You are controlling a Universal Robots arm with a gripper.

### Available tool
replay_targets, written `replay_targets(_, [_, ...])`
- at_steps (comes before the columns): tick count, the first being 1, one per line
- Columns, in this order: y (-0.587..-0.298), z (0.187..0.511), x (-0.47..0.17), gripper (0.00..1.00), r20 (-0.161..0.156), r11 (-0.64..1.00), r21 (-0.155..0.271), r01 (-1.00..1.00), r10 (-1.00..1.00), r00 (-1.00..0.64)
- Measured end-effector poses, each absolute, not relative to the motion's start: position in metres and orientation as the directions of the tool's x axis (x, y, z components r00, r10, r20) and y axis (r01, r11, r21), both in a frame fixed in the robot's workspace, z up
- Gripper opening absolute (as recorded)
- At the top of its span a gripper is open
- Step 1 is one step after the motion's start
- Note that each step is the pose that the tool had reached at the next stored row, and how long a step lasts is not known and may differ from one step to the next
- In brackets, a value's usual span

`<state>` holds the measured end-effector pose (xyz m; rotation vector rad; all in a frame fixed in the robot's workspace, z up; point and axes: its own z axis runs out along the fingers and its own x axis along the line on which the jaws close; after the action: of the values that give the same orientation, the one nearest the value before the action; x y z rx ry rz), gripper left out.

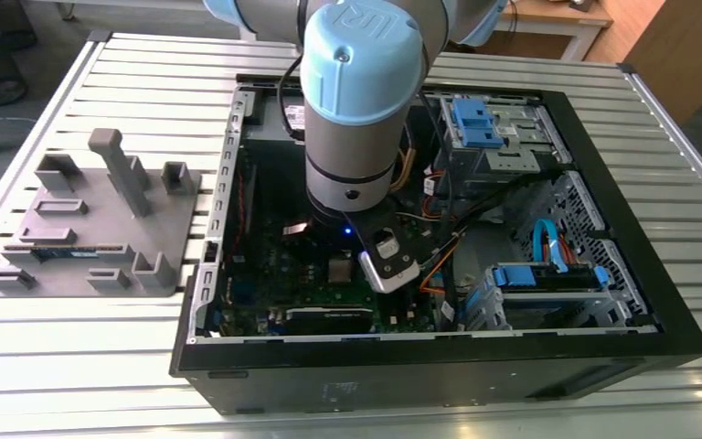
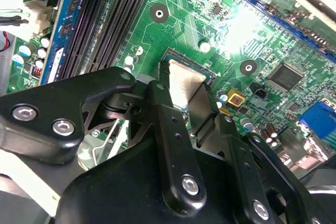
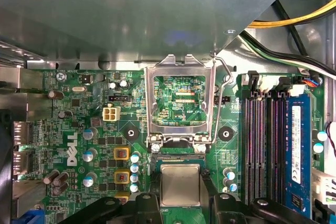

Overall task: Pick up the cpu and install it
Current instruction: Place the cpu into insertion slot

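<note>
My jaws are clamped on two opposite edges of the small flat square cpu with the silvery-grey metal top (image 2: 182,81), seen in the second wrist view. I hold it level over the dark socket recess, directly at the foot of the rectangular silver metal socket frame (image 3: 181,62), which stands flipped open on the green motherboard (image 3: 63,106).

I judge this to be the seating step: the chip is picked up and at its place, but the frame is not yet closed over it. Any move from here calls for keeping the chip flat and square to the recess, with no sideways drag.

The chip's underside and the contacts below it are hidden. I cannot tell whether it rests in the socket or hangs just above. My black finger links cover its near edge.

Beyond lie the long black memory slots (image 3: 262,145), the black computer case (image 1: 449,389) and the slatted metal tabletop (image 1: 143,64).
</note>
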<state>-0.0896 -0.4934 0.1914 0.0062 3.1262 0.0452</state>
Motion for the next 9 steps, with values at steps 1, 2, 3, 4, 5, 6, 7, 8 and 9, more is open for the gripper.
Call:
replay_targets(1, [-0.4934,0.1914,-0.0896,0.4,-0.015,1.0,0.029,0.004,0.004,-1.0])
replay_targets(2, [-0.4934,0.1914,-0.0896,0.4,-0.015,1.0,0.029,0.004,0.004,-1.0])
replay_targets(3, [-0.4934,0.1914,-0.0896,0.4,-0.015,1.0,0.029,0.004,0.004,-1.0])
replay_targets(4, [-0.4934,0.1914,-0.0896,0.4,-0.015,1.0,0.029,0.004,0.004,-1.0])
replay_targets(5, [-0.4934,0.1914,-0.0896,0.4,-0.015,1.0,0.029,0.004,0.004,-1.0])
replay_targets(6, [-0.4934,0.1913,-0.0896,0.4,-0.015,1.0,0.029,0.004,0.004,-1.0])
replay_targets(7, [-0.4934,0.1911,-0.0896,0.4,-0.015,1.0,0.029,0.004,0.004,-1.0])
replay_targets(8, [-0.4934,0.1911,-0.0896,0.4,-0.015,1.0,0.029,0.004,0.004,-1.0])
replay_targets(9, [-0.4934,0.191,-0.0896,0.4,-0.015,1.0,0.029,0.004,0.004,-1.0])
